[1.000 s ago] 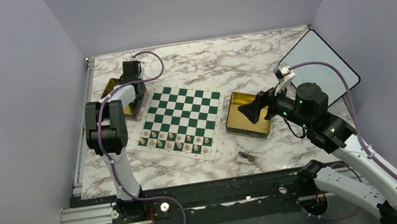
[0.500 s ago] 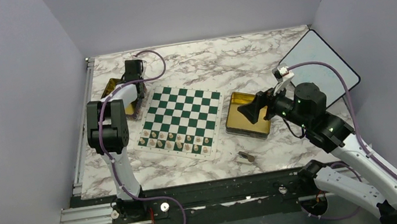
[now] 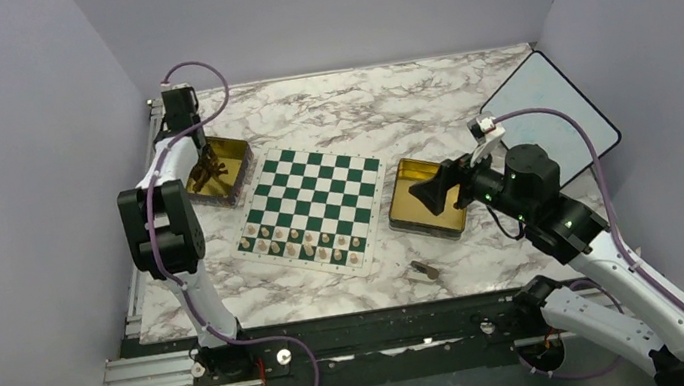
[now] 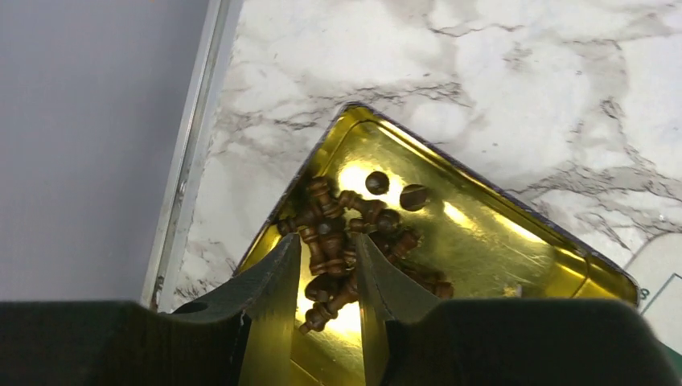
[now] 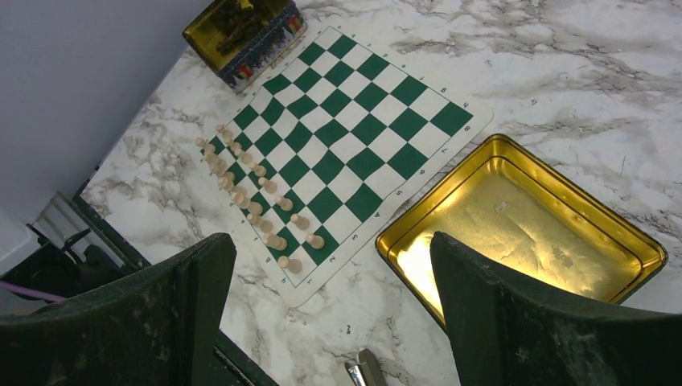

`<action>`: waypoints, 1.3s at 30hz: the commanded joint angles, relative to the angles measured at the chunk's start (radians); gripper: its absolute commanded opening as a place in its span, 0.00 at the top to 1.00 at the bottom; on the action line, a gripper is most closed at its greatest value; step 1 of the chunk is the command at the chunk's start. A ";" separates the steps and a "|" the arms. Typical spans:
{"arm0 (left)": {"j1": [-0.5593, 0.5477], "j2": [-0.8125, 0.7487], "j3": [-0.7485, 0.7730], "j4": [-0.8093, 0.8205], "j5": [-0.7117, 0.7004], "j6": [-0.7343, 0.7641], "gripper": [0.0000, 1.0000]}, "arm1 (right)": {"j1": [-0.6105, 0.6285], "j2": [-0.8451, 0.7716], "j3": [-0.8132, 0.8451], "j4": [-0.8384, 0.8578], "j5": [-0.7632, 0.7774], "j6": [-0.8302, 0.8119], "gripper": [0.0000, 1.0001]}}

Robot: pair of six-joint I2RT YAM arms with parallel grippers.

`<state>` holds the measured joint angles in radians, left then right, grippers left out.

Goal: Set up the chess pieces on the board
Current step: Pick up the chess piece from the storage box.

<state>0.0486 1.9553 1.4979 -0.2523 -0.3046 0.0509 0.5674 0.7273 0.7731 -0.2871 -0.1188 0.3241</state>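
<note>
- Left pincer (image 4: 326, 245): my two fingers stood a narrow gap apart over the heap of dark pieces (image 4: 346, 233). Some of them showed in the gap. I could not tell whether the fingers pinched one.
- Right pincer (image 5: 330, 241): my fingers were spread wide with nothing between them. It hung above the right tin (image 5: 531, 233).
- The board (image 5: 354, 121): it lay flat on the marble table (image 3: 386, 106), with green and white squares and a thin white border. I could read no lettering on it.
- Pale pieces (image 5: 257, 205): these stood upright in two rows along the board's near edge.
- Dark pieces: these lay jumbled on their sides in the left tin (image 4: 482, 233), bunched toward one corner, two of them a little apart from the heap.
- Left tin: gold inside, with a printed band on its outer wall that was too small to read. It sat just beside the board's far left corner, and its other corner came close to the metal rail (image 4: 189, 161) along the table's left edge.
- Right tin: its gold floor showed bare, and it sat just beside the board's right edge.
- Tablet (image 3: 548, 103): a white face with a black rim, at the table's right edge against the wall. No writing on it was legible.
- Small oblong item (image 3: 423, 268): it lay on the marble near the front edge. I could not tell what it was.
- Room: bare marble stretched from the board's far edge to the back wall, and a narrower strip ran between the board and the front edge.
</note>
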 commanded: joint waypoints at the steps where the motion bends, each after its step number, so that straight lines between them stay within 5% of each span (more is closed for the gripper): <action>1: 0.061 -0.011 0.024 -0.073 0.157 -0.174 0.67 | -0.004 -0.015 -0.012 0.020 0.008 0.007 0.04; 32: 0.062 0.077 0.073 -0.189 0.180 -0.200 0.73 | -0.006 -0.014 0.001 0.009 0.028 0.011 0.04; 39: 0.062 0.074 0.076 -0.189 0.168 -0.190 0.82 | -0.005 -0.010 -0.004 0.009 0.029 0.013 0.04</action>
<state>0.1074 2.0247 1.5314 -0.4374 -0.1242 -0.1421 0.5674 0.7246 0.7692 -0.2863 -0.1131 0.3252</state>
